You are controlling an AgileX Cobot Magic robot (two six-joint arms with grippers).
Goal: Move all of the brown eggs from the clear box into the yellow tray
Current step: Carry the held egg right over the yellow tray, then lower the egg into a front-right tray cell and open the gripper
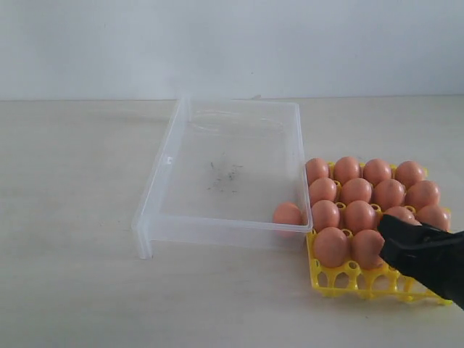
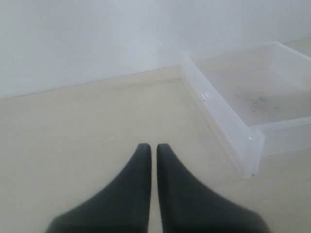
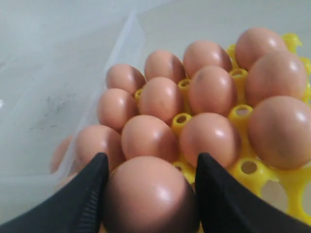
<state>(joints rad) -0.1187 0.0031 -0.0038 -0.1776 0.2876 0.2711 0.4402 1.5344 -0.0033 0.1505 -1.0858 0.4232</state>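
Observation:
The yellow tray [image 1: 341, 279] sits right of the clear box [image 1: 156, 190] and is nearly full of brown eggs [image 1: 357, 191]. One brown egg [image 1: 288, 214] lies in the box's near right corner, against the wall. My right gripper [image 1: 391, 239] hangs over the tray's front right part. In the right wrist view its gripper [image 3: 151, 162] is shut on a brown egg [image 3: 148, 194], just above the yellow tray [image 3: 243, 114]. That egg is hidden in the exterior view. My left gripper [image 2: 150, 148] is shut and empty over bare table, beside the clear box [image 2: 228, 126].
The box floor carries dark specks [image 1: 225, 174]. A pale wall [image 1: 232, 43] runs behind the table. The table's right edge area beside the tray is taken up by my right arm [image 1: 435, 264].

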